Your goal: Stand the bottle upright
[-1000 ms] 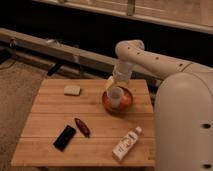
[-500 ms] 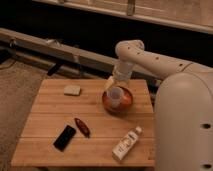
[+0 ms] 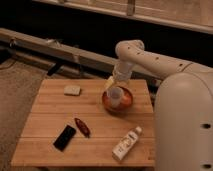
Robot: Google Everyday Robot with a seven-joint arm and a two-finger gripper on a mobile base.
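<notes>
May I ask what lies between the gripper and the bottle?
Camera view: gripper over the orange bowl and white cup; then bare table up to the bottle.

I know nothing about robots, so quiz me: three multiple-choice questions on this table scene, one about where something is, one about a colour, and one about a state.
1. Where is the claw?
A. Just above the far rim of the orange bowl
B. Low at the front right corner
C. Far off to the left

2. What colour is the cup in that bowl?
A. Black
B. White
C. Green

3. How is the bottle placed?
A. Standing upright
B. Hanging upside down
C. Lying on its side

Answers:
1 A, because the arm bends down to the bowl's back edge.
2 B, because the cup looks pale white against the orange.
3 C, because its cap points diagonally across the boards.
</notes>
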